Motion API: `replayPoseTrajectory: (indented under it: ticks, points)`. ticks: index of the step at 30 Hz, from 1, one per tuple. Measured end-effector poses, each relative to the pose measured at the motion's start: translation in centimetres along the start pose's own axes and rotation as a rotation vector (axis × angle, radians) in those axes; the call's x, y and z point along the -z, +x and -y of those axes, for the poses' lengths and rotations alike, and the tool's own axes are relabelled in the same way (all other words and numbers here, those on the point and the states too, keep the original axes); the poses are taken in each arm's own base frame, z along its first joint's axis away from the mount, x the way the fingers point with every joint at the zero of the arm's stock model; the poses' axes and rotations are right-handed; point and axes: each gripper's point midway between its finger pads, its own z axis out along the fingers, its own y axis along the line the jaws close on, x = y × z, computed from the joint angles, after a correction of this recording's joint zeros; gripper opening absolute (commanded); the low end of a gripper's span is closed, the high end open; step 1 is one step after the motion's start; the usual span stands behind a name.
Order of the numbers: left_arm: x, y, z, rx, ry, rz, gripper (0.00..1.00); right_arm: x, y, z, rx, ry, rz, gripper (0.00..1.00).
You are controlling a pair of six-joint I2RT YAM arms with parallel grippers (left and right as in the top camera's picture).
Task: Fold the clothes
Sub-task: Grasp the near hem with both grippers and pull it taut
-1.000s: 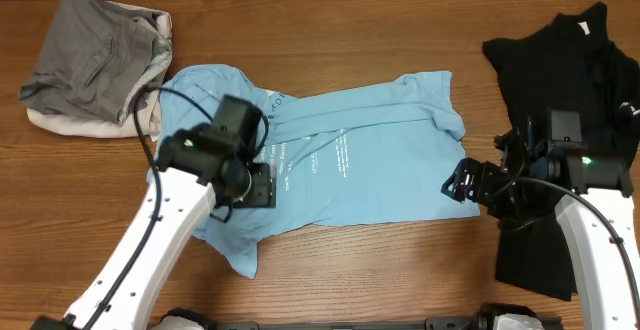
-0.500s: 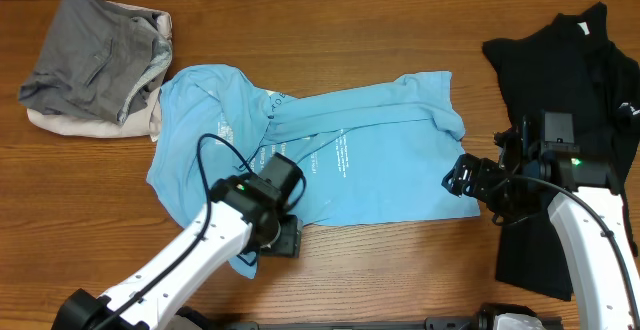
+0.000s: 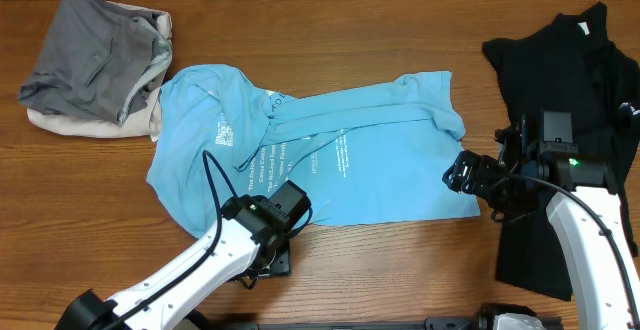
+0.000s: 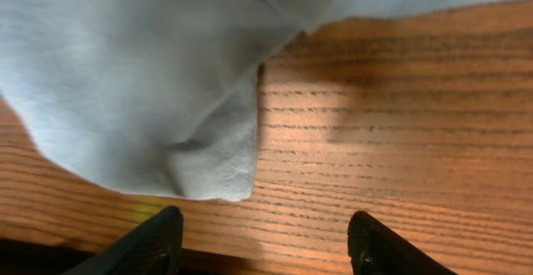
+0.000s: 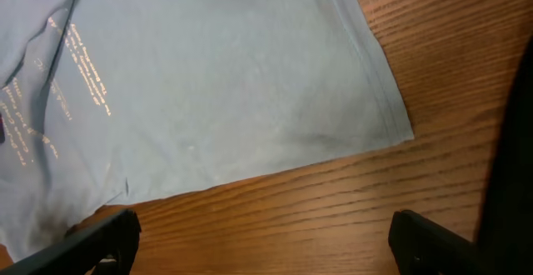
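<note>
**Left end effector** [image 4: 266, 248]: the jaws stand partly apart and hold nothing. In the wrist view only bare wood grain lies between the two dark fingertips [image 4: 156, 240]. A rumpled corner of the light blue T-shirt [image 4: 125, 75] lies just ahead of them, towards 11 o'clock, and whether it touches them cannot be told. In the overhead view this end effector [image 3: 276, 260] sits over the desk [image 3: 350, 10] just off the shirt's near edge, at about 7 o'clock from the shirt's middle.

**Right end effector** [image 5: 266, 243]: the jaws are spread wide and hold nothing. It is poised over bare wood just short of the T-shirt's [image 5: 208, 83] hem corner. In the overhead view it [image 3: 458, 178] lies at about 4 o'clock from the shirt's middle, at the shirt's lower right corner.

**Clothes:** the T-shirt [image 3: 340, 160] lies spread and creased at the middle of the desk, with small white print facing up. A black shirt [image 3: 560, 60] lies at 3 o'clock, partly under the right arm. A grey piece [image 3: 90, 55] is heaped on a cream piece [image 3: 70, 122] at 10 o'clock, and the heap touches the blue shirt's upper left edge.

**Surface:** a brown wood-grain desk.
</note>
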Motion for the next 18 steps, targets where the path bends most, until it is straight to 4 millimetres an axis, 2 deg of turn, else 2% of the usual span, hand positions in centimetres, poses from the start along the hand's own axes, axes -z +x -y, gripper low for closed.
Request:
replayPoseTrajectory:
  ticks: [5, 7, 13, 18]
  points:
    - [0.5, 0.8, -2.5, 0.138, -0.099, -0.001, 0.62, 0.0, -0.3, -0.1, 0.003, -0.004, 0.012, 1.00]
    - [0.5, 0.3, -2.5, 0.210, -0.093, 0.020, 0.62, 0.0, -0.4, -0.1, 0.005, -0.005, 0.016, 1.00]
    - [0.5, -3.6, -0.8, 0.394, 0.047, 0.118, 0.61, -0.5, -0.6, 0.0, 0.001, -0.002, 0.005, 0.99]
    - [0.5, -6.1, -2.3, 0.541, 0.086, 0.143, 0.60, -1.5, -0.6, 0.3, -0.011, 0.010, -0.033, 0.99]
